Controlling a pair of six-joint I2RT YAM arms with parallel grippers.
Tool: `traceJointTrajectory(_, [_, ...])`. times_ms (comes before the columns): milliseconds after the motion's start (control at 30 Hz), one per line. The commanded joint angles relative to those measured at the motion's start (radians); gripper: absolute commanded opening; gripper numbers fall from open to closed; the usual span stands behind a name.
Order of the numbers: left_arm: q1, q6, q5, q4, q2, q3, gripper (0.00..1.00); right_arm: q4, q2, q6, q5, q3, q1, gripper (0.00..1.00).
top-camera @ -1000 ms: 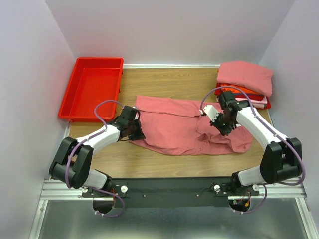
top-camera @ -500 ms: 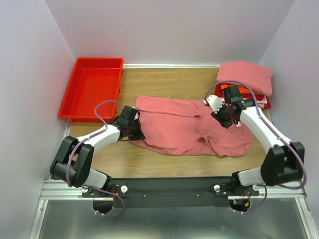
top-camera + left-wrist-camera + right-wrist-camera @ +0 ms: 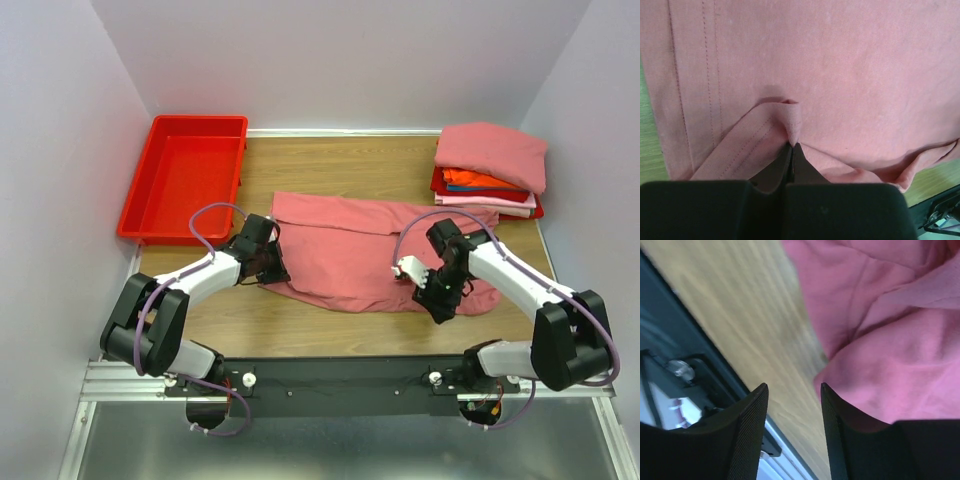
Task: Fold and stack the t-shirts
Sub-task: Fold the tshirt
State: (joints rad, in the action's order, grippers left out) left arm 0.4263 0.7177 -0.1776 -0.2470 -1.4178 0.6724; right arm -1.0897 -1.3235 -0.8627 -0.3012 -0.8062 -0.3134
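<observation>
1. Red bin point(image 3: 185, 180): stands far left on the tabletop point(image 3: 330, 165), apart from the work.
2. Left gripper point(image 3: 791, 148): the jaws are fully closed on a pinched fold at the left edge of the salmon t-shirt point(image 3: 340, 250). This grip has not moved over the last second.
3. Salmon t-shirt: lies spread across the middle of the tabletop, only partly folded.
4. Right gripper point(image 3: 437, 300): the jaws were closed at the shirt's right side a second ago. They now stand partly open and empty, and the arm has swung to the near right hem.
5. Meaning: the right side has been released, probably to regrasp the near edge for the next fold.
6. Folded stack point(image 3: 490, 160): rests in the far right corner, awaiting this shirt.
</observation>
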Motion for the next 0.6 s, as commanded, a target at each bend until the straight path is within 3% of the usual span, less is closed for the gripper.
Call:
traceJointTrajectory(0, [-0.006,-0.014,-0.019,0.015,-0.003,-0.016,0.00,0.114,0.018,0.094,0.134,0.032,-0.033,0.54])
traceJointTrajectory(433, [-0.006,-0.014,-0.022,0.020,-0.007,-0.022,0.00,0.246,-0.026,0.183,0.240,0.081,-0.072,0.51])
traceJointTrajectory(533, [-0.006,-0.014,-0.023,0.022,-0.007,-0.022,0.00,0.254,-0.036,0.191,0.246,0.090,-0.072,0.43])
traceJointTrajectory(567, [-0.006,-0.015,-0.023,0.022,-0.004,-0.020,0.00,0.254,-0.033,0.194,0.257,0.087,-0.072,0.35])
